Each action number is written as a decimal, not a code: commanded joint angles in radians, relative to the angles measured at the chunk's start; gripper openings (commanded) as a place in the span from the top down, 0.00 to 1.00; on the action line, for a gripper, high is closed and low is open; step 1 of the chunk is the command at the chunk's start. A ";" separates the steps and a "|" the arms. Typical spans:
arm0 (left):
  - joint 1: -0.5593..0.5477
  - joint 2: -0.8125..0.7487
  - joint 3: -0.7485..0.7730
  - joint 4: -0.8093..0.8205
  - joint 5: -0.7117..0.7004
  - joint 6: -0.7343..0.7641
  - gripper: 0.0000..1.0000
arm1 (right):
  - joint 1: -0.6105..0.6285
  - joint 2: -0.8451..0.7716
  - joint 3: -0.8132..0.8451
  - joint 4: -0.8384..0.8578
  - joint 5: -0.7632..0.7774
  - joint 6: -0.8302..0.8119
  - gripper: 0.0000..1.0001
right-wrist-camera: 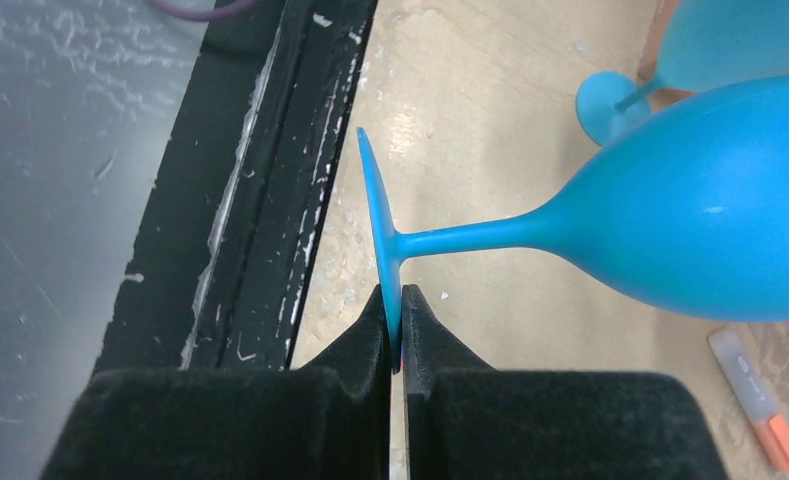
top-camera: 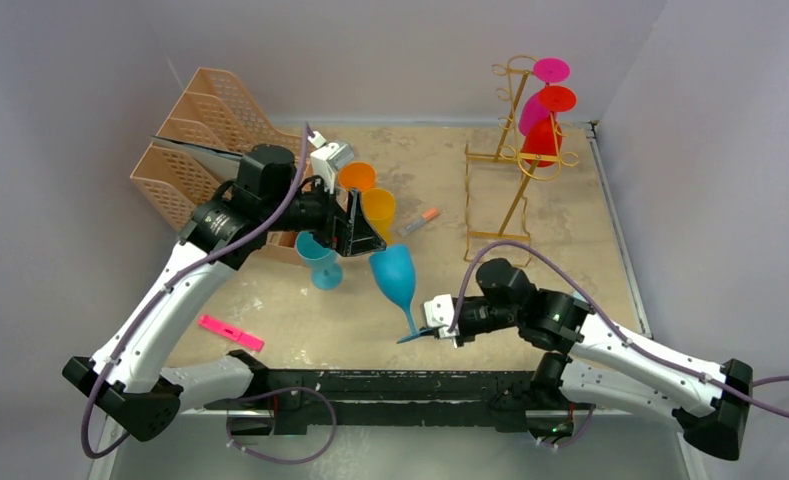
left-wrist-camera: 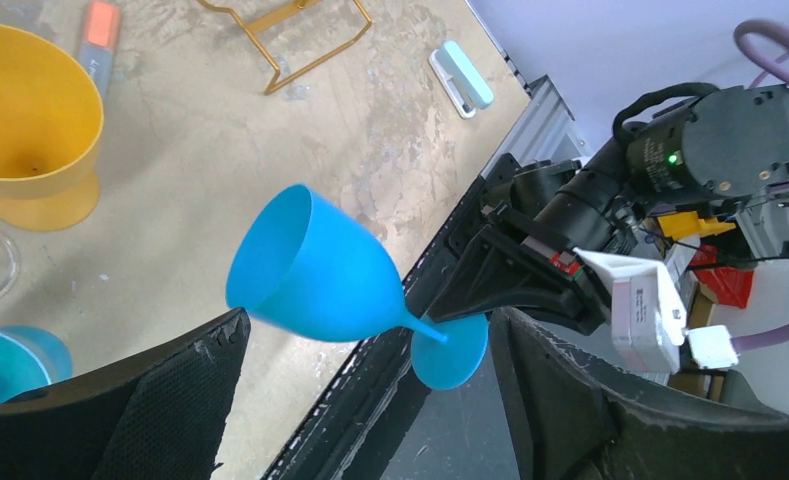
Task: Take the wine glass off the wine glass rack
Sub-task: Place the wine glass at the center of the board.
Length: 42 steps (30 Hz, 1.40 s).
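A blue wine glass (top-camera: pixel 394 275) is held tilted over the table's near edge, bowl toward the far side. My right gripper (top-camera: pixel 428 331) is shut on the rim of its round foot (right-wrist-camera: pixel 380 215); the two pads pinch the disc edge in the right wrist view (right-wrist-camera: pixel 397 300). My left gripper (top-camera: pixel 355 232) is open just beyond the bowl; in its wrist view (left-wrist-camera: pixel 370 335) the glass (left-wrist-camera: pixel 320 275) shows between the spread fingers, not touched. The gold wire wine glass rack (top-camera: pixel 515 150) stands at the back right with a magenta glass (top-camera: pixel 550 70) and a red one (top-camera: pixel 542 138) hanging on it.
A peach lattice organiser (top-camera: pixel 195 140) stands at the back left. An orange cup (top-camera: pixel 356 177), a yellow cup (top-camera: pixel 378 210) and a teal glass (top-camera: pixel 317 260) stand by the left gripper. An orange marker (top-camera: pixel 417 222) and a pink object (top-camera: pixel 230 332) lie on the table.
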 commanded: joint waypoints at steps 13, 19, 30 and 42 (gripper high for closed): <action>0.007 0.081 -0.103 0.183 0.397 -0.010 0.20 | 0.035 -0.095 -0.105 0.223 -0.016 -0.097 1.00; 0.007 0.070 -0.123 0.183 0.397 0.006 0.24 | 0.034 -0.104 -0.106 0.217 -0.012 -0.084 1.00; 0.007 0.080 -0.060 -0.029 0.535 0.192 0.46 | 0.034 -0.101 -0.047 0.092 -0.002 -0.128 1.00; 0.007 0.062 -0.044 -0.103 0.694 0.296 0.65 | 0.035 -0.125 -0.077 0.134 0.064 -0.138 1.00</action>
